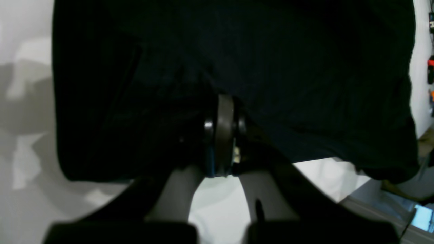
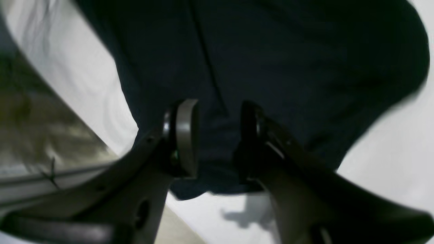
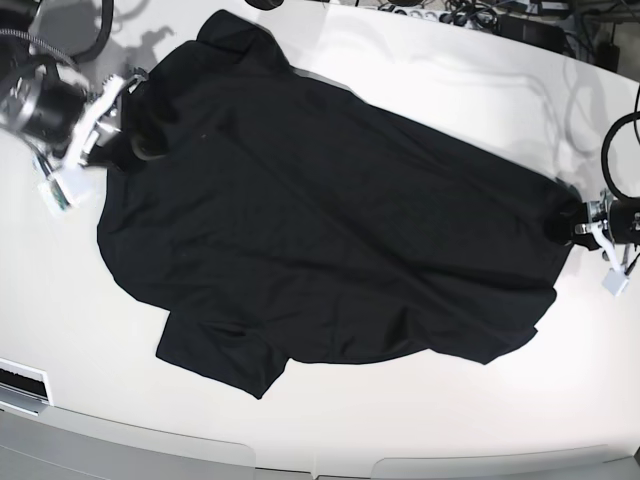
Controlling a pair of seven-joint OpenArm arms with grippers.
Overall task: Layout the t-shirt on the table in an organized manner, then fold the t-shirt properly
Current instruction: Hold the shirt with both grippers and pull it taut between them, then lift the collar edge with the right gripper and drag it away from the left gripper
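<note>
The black t-shirt (image 3: 330,240) is spread across the white tabletop (image 3: 450,90). The left end effector (image 1: 222,112) is pressed together, with an edge of the shirt pinched in it. The right end effector (image 2: 217,135) is held spread, empty and raised above the shirt, near the garment's edge.

t-shirt (image 2: 271,61) blurred, frame-cropped
</note>
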